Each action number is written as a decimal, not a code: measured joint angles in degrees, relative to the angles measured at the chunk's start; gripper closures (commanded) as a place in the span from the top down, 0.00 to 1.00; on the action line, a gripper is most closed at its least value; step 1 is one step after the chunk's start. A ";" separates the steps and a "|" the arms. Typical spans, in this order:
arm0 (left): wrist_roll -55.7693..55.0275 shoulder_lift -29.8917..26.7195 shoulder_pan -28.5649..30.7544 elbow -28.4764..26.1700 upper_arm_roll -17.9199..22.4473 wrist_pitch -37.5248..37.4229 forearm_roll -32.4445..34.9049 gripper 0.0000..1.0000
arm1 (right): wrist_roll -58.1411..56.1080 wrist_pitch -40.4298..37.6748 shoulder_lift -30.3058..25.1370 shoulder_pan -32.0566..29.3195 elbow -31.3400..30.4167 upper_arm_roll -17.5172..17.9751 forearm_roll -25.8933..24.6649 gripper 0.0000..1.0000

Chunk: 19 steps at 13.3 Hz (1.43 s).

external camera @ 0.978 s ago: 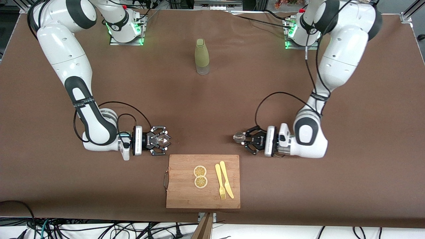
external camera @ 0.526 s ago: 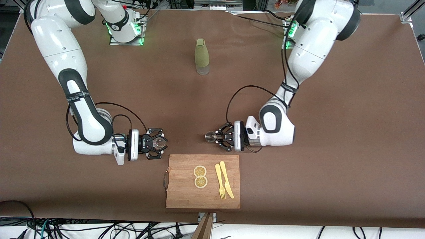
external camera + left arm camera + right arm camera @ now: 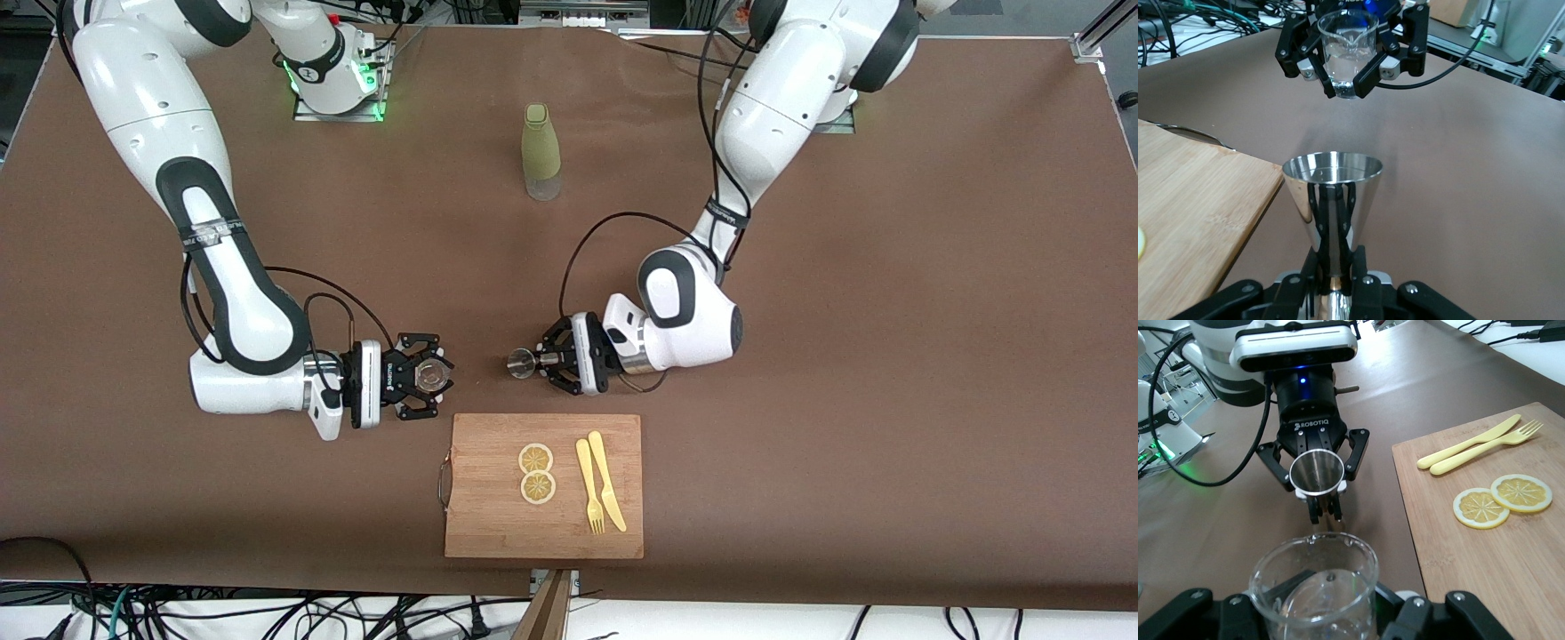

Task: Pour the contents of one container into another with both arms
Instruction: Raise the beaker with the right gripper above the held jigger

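Two grippers face each other above the brown table (image 3: 889,356) in the front view, just past the wooden cutting board's (image 3: 498,524) edge toward the robots' bases. The right gripper (image 3: 437,376), toward the right arm's end, is clamped on a small clear glass cup (image 3: 431,375). The left gripper (image 3: 532,364) is clamped on a silver jigger (image 3: 521,363), whose round rim points toward the cup; a gap of bare table separates the two vessels. On the board lie two lemon slices (image 3: 537,473) and a yellow plastic fork (image 3: 589,487) and knife (image 3: 605,481) side by side. An olive-green bottle (image 3: 540,151) with a clear base stands upright between the two arm bases, well apart from both grippers.

From the left wrist view, the jigger (image 3: 1331,200) stands upright in its gripper's closed fingers (image 3: 1361,260), its open mouth empty and shiny. The cup (image 3: 1347,53) hangs apart from it, pinched between the right gripper's (image 3: 1349,73) fingers.

From the right wrist view, the cup (image 3: 1313,590) sits between its own gripper's fingers, and the jigger (image 3: 1316,473), gripped at its waist by the left gripper (image 3: 1323,507), shows its round rim. The board (image 3: 1498,547) lies beside them.
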 measured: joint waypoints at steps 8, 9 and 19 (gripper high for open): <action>-9.41 3.58 -10.37 5.06 6.62 5.32 -5.93 0.00 | 8.62 0.44 -1.89 0.36 0.01 1.30 -7.59 0.30; -10.67 4.08 -11.26 5.63 7.18 6.40 -5.97 0.00 | 8.76 0.69 -1.89 0.50 0.01 1.31 -7.69 0.30; -12.52 4.85 -12.73 6.71 8.18 7.93 -6.10 0.00 | 13.50 0.87 -2.80 0.66 0.01 1.79 -15.10 0.30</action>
